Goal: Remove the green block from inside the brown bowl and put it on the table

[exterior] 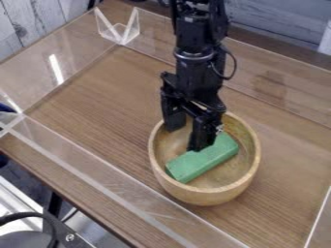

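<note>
inside the brown bowl (207,165), the green block (203,161) is seen lying flat across the pale inner floor, its long axis running from the lower left toward the upper right of the picture. nothing else is seen in the bowl. the bowl itself is set on the table (116,92), toward the near right part of the wood-grain surface, close to the low clear acrylic wall (77,174) that edges the table on the camera's side.

above the bowl, the black gripper (193,126) is pointed steeply downward, and its two fingers (208,129) are held apart, with a clear gap between them. the fingertips are lowered within the bowl's rim, one over the middle of the block's far edge, the other over the bare bowl floor to the left of it; whether they are touching the block cannot quite be told from this angle, but the block is not gripped. part of the bowl's far rim and the block's far edge are hidden by the gripper and the dark arm (196,44) rising behind it.

at the far edge of the table, a small clear acrylic stand (120,26) is seen, well apart from the bowl. the rest of the tabletop between them is bare wood.
</note>
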You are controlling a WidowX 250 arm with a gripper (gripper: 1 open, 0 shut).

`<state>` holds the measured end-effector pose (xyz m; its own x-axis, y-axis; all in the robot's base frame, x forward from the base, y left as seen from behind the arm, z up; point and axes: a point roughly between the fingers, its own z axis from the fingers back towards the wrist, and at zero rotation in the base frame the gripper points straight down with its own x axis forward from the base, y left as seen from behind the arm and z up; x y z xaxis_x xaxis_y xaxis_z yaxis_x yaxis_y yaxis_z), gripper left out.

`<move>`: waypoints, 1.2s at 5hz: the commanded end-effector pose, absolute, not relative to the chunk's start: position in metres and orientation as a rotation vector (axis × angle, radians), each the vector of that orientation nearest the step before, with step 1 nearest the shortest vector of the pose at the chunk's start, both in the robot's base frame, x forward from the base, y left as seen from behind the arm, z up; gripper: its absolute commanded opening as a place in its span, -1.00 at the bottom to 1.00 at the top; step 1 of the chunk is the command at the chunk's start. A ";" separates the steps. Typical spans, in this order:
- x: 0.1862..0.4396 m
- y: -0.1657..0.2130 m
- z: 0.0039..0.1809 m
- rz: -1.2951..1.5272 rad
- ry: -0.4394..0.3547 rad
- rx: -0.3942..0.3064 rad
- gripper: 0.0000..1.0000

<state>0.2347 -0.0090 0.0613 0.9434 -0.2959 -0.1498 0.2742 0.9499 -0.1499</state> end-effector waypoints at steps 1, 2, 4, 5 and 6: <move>0.241 -0.007 0.078 -0.270 0.121 -0.125 1.00; 0.237 -0.007 0.084 -0.249 0.119 -0.129 1.00; 0.246 -0.015 0.062 -0.318 0.186 -0.144 1.00; 0.242 -0.021 0.058 -0.355 0.186 -0.152 1.00; 0.240 -0.024 0.055 -0.378 0.184 -0.163 1.00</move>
<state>0.2345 -0.0228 0.0468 0.9089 -0.3758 -0.1807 0.3395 0.9185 -0.2026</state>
